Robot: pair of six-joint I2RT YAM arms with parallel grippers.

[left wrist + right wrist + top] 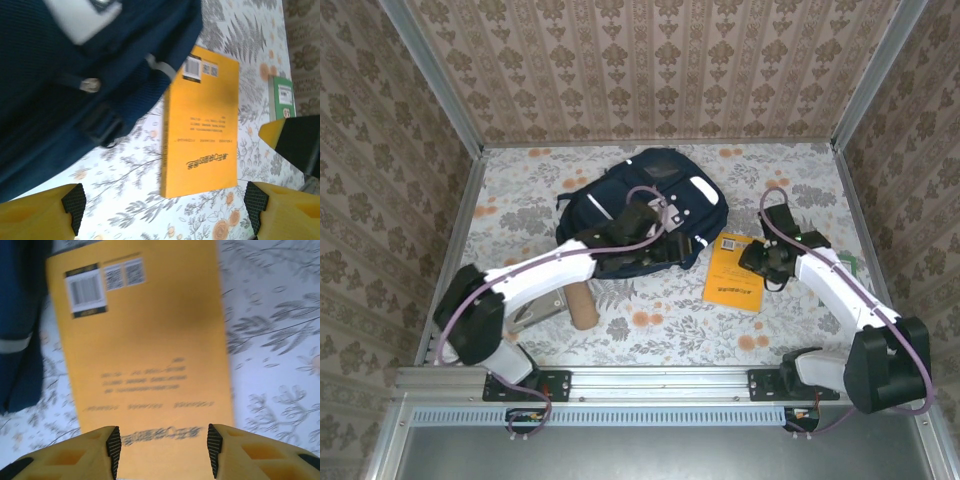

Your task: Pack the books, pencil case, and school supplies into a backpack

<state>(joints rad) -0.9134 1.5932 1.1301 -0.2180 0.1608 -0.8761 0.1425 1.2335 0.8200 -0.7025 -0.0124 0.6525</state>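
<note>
Here the orange book (145, 340) lies flat, barcode up, beside the backpack (665, 175); its print is blurred. Left claw (165, 207) and right claw (164, 452) are spread.

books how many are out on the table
2. The orange-yellow book lies right beside the backpack; the green book lies further right of it. More may be hidden inside the backpack.

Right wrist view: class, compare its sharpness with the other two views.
Right wrist view: orange-yellow book smeared, print unreadable; left wrist view: book crisper, backpack soft up close; top external view: sharp, evenly lit.
</note>
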